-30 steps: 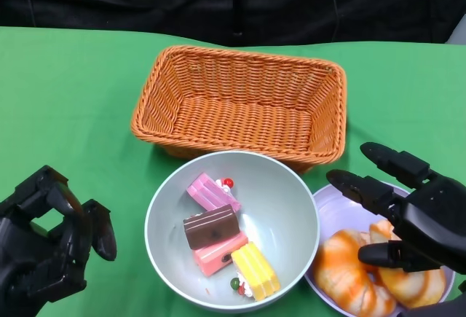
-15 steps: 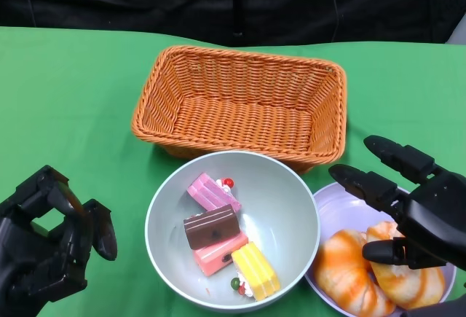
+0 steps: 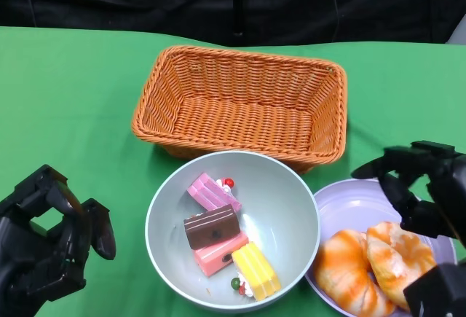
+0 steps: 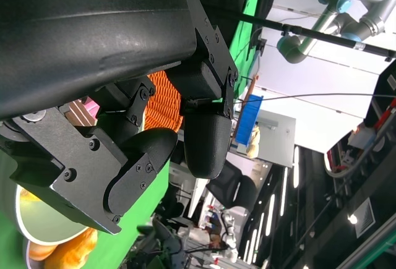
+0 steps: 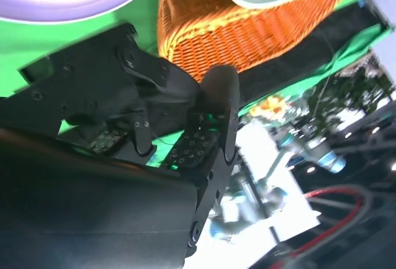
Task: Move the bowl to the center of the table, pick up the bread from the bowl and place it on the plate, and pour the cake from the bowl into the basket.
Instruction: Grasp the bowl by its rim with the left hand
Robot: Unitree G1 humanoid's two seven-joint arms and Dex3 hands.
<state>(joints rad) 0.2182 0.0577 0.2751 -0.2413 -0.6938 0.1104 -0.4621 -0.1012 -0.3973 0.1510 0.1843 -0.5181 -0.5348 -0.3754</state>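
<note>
The pale green bowl (image 3: 285, 208) sits at the table's near middle and holds several cake pieces, among them a pink one (image 3: 211, 191), a brown one (image 3: 211, 227) and a yellow one (image 3: 255, 271). To its right is the lavender plate (image 3: 354, 208), where two glazed breads (image 3: 397, 259) lie side by side. My right hand (image 3: 422, 186) hovers above the plate's far right side, apart from the bread, holding nothing; its fingers (image 5: 213, 120) are loosely bent. My left hand (image 3: 51, 248) hovers at the lower left, its fingers curled in on nothing.
An empty orange wicker basket (image 3: 240, 113) stands just behind the bowl, almost touching its far rim. Green cloth covers the table (image 3: 73, 98), with open room to the left of the basket and bowl. The dark table edge runs along the back.
My right hand has lifted off the bread and drawn back to the right, its fingers bending in. Both breads now lie uncovered on the plate. The left hand has not moved.
</note>
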